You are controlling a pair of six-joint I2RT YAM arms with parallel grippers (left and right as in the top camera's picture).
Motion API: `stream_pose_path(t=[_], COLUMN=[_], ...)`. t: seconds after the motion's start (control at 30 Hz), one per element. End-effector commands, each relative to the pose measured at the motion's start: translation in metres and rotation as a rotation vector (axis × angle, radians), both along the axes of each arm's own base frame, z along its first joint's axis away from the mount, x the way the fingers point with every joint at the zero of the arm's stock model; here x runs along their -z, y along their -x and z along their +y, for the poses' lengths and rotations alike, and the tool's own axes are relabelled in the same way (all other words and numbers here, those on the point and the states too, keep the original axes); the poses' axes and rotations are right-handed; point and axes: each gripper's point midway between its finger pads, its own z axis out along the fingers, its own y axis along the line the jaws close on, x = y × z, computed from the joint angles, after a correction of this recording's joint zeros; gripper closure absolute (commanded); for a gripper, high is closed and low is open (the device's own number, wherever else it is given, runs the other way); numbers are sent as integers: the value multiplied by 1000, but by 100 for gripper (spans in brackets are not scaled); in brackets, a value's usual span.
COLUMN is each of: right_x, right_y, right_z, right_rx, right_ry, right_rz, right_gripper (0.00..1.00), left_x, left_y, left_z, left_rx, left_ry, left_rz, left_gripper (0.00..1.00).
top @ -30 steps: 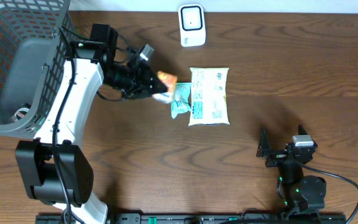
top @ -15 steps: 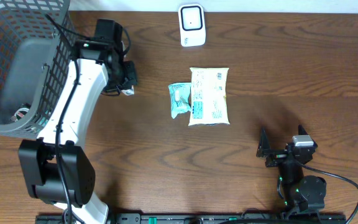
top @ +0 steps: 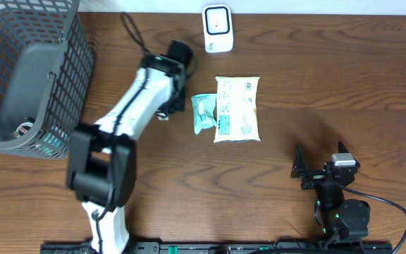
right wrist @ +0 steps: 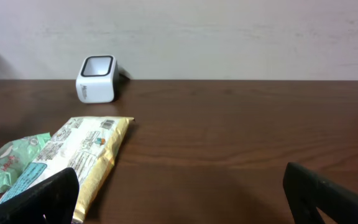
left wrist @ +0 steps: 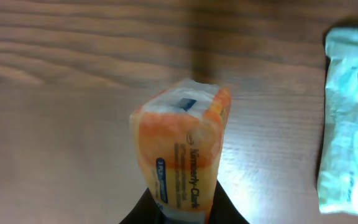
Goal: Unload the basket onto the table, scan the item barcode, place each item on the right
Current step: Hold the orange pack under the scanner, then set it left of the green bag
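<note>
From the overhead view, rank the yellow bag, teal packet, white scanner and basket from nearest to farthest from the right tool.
1. yellow bag, up-left of the right tool
2. teal packet, just left of that bag
3. white scanner, at the far table edge
4. basket, far left corner

A brown wood-grain tabletop (top: 344, 85) filled the view. A dark mesh basket (top: 20, 42) stood at its far left corner, and a white scanner (top: 217, 28) sat at the far edge, near the middle. Just below the scanner a pale yellow packet (top: 237, 109) lay lengthwise, with a smaller teal packet (top: 203, 113) against its left edge. The left arm (top: 143, 92) stretched diagonally from the near edge to just left of the teal packet, its tip hidden beneath its own wrist. The right gripper (top: 300, 169) sat low on the right, jaws spread, well apart from both packets.
</note>
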Motion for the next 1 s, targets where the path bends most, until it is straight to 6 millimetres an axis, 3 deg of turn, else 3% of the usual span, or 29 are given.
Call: stream_pose_path(t=[0.0,0.07,0.27,0.37,0.5,0.7,0.9,0.97], right_x=[0,0,1,0,0,0,0,1], right_y=[0,0,0,0,0,0,0,0], right_z=[-1,-1,-1,-1,-1,-1,-1,-1], right_rx=[6,6,5,6,6,6,6,6], right_ry=[-10,-10,-10,-10,-10,-10,-10,-10], right_rz=[0,0,0,0,0,0,0,0], right_gripper=[1,1,1,1,1,1,1,1], left_x=[24,31,34,31,12,-21,-35,-38], left_y=[6,7,7,8,6,7,30,33], left_z=[-4,-11,-25,-26,-35,-73,-119,-126], left_rx=[24,41,73,73,75,110,269,325], left_ry=[-56,-59,-53,-51,-1,228,497,534], left_rz=[39,44,30,37,36,21,120,128], left_gripper=[92,91,49,48,48,51,51,51])
